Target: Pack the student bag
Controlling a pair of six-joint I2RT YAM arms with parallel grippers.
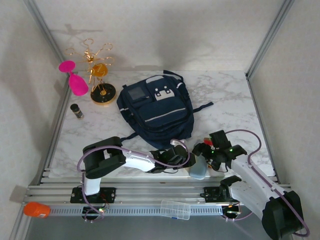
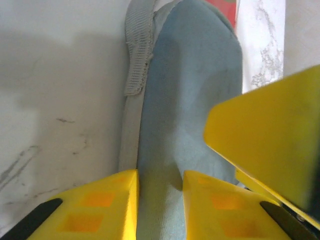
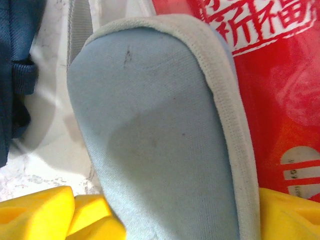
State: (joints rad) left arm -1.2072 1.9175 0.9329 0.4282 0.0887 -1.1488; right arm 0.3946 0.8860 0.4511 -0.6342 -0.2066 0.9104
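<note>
To the left of the student bag [image 1: 156, 112], which is laid flat on the marble table [image 1: 235, 100], a pink object [image 1: 75, 80], a gold wire stand [image 1: 100, 75] and a small dark bottle [image 1: 76, 110] are set. Just in front of the bag, a pale blue pouch [image 1: 198, 169] is being closed on by the left gripper [image 2: 160, 180], while the right gripper [image 3: 167, 200] is spread wide around it. Further right, a red packet [image 3: 280, 100] is printed with white Chinese characters, 福 among them.

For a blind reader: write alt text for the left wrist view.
The left hand's yellow fingers close on a pale blue fabric item with grey ribbed trim, close up over a white marble table.
</note>
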